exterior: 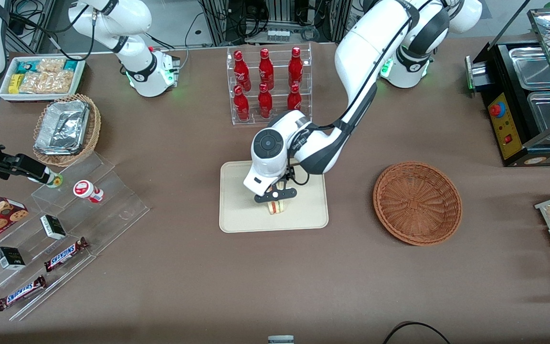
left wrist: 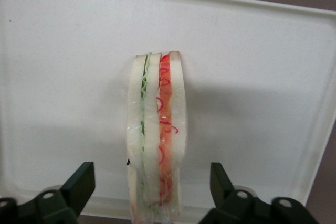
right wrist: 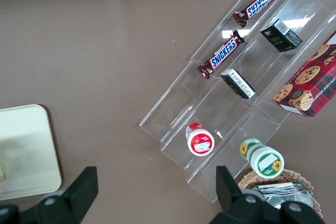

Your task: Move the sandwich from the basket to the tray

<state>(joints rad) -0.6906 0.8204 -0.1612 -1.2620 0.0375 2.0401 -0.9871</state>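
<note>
**One sandwich on the tray, fingers spread either side of it**

One big brown table carries everything here, and the scene sorts itself by size from there. The tray lies flat near the middle of the table, nearer the front camera than the clear rack of red bottles. The basket sits well apart from the tray, toward the working arm's end of the table, and nothing shows inside it, which fits the sandwich being out of it already.

The gripper hangs low over the tray, pointing straight down. In the wrist view its fingers stand wide of the bread on both sides with a clear gap between each pad and the crust, so the gripper is released and grips nothing.

The sandwich stands on the tray on one edge, its layered cut side turned up, which is probably how a two-finger pinch across the flat bread faces would leave it. The wrist view shows the sandwich upright between the spread fingers, wrapped in clear film, with the tray bare around it. It looks set down inside the rim, not on it. A straight lift should clear it; any sideways drift could tip the wedge over.
</note>
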